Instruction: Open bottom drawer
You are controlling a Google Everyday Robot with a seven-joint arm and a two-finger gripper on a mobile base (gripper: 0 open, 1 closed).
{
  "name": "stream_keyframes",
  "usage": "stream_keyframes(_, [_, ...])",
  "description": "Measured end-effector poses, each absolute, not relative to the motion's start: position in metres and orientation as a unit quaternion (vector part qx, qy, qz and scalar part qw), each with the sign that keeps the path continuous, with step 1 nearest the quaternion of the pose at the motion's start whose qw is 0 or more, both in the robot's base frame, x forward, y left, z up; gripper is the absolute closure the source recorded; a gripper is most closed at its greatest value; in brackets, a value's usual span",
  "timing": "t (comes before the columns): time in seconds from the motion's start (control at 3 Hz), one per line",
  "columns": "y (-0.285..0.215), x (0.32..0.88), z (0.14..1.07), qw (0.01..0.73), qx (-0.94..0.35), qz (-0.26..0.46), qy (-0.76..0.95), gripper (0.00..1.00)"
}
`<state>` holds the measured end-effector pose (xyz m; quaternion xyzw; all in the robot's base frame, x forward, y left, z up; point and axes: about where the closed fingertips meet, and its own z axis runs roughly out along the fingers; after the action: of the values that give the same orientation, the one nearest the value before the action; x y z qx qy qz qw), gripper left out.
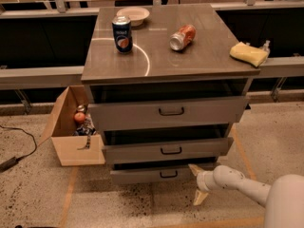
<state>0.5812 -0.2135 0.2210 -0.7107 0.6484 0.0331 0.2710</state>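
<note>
The bottom drawer [142,175] is the slimmest grey front, lowest in the grey cabinet, with a small black loop handle [168,174]. It stands a little out from the cabinet face, with a dark gap above it. My gripper [197,183] is low at the drawer's right end, just right of the handle, on a white arm that comes in from the lower right. Its two cream fingers [195,169] are spread apart, one up by the drawer front and one down near the floor. They hold nothing.
Above are the mid-sized drawer [166,150] and the tallest drawer [166,112]. On the cabinet top stand a blue can [122,33], a lying orange can [182,36], a bowl [133,15] and a yellow sponge [248,54]. An open cardboard box [71,127] sits on the floor at left.
</note>
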Motion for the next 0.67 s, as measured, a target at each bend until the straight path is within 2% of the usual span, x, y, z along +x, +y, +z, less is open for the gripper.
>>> stream_keyframes(0.67, [-0.211,0.632,0.201,0.280,-0.730,0.012,0.623,0.00])
